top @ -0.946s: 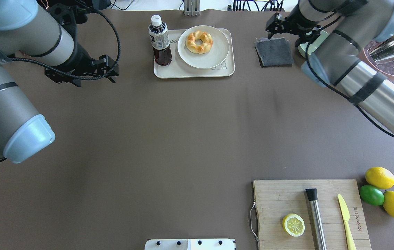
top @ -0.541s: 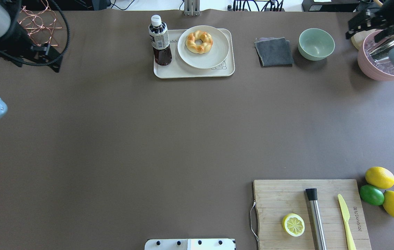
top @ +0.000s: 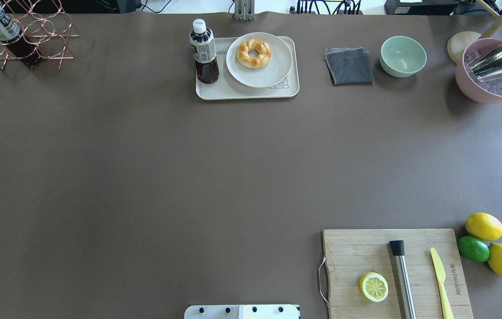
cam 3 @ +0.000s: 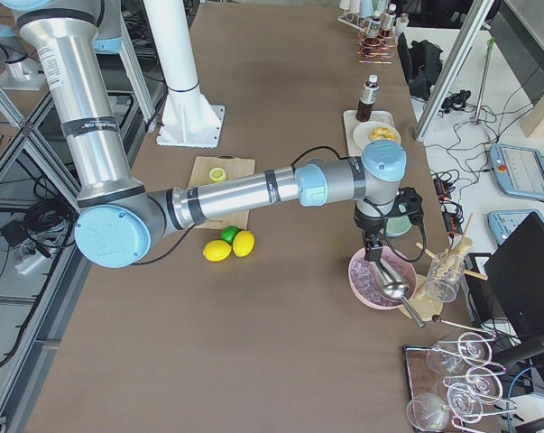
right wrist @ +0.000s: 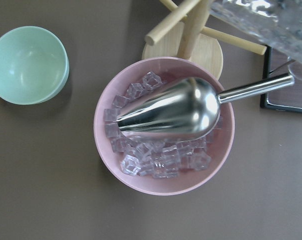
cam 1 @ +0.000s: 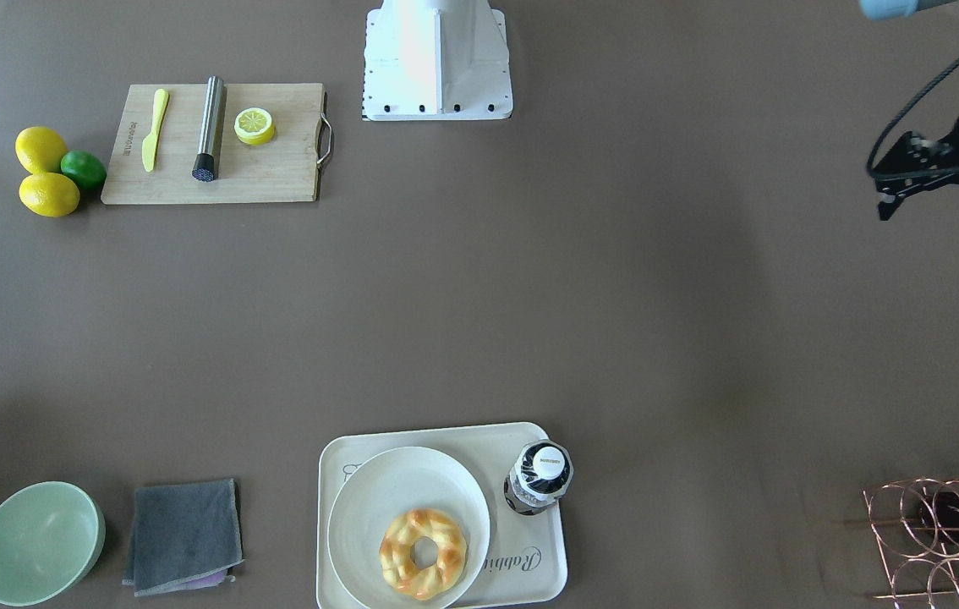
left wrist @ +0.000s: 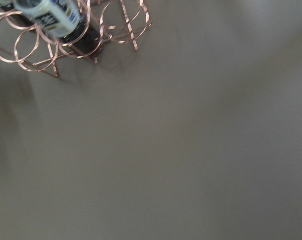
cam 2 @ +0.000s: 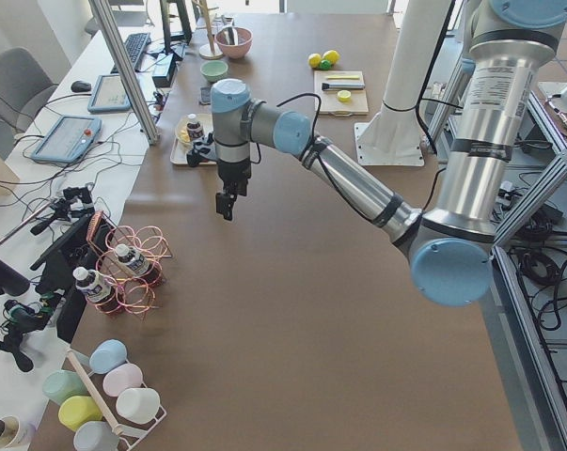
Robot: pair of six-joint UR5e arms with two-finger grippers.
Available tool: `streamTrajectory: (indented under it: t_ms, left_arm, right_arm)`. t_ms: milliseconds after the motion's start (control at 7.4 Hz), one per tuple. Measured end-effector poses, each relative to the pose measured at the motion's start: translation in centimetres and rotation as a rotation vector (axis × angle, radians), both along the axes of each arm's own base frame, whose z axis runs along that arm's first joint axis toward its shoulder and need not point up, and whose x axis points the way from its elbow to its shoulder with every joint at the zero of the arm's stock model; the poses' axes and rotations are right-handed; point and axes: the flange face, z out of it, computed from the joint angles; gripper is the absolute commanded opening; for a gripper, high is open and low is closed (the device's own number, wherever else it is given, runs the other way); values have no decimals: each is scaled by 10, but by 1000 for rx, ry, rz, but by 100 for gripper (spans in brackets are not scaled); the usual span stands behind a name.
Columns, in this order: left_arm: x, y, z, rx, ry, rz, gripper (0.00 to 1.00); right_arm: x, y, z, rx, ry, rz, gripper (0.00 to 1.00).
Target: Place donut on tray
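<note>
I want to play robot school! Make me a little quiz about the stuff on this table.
1. True or false: the donut lies on a round plate, not straight on the tray.
2. What stands on the tray beside the plate? A) a bottle B) a green bowl C) a whole lemon
3. Fill in: the lemon half lies on the wooden ____.

Key: 1 true; 2 A; 3 board.
</note>
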Motion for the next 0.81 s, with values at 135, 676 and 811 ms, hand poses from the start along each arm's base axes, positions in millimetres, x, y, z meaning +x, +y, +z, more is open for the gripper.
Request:
streamTrajectory:
  t_ms: [135, 676, 811]
  left_arm:
    - [-47, 17, 46, 9, 1, 34, 97]
    - [-114, 97, 183, 60, 79, 42, 97]
    - [-114, 101, 188, 67, 107, 37, 97]
  right_arm:
    - [28, 8, 11, 17, 25, -30, 100]
    - [65, 31, 29, 18, 73, -34, 100]
    - [66, 35, 29, 20, 74, -33, 100]
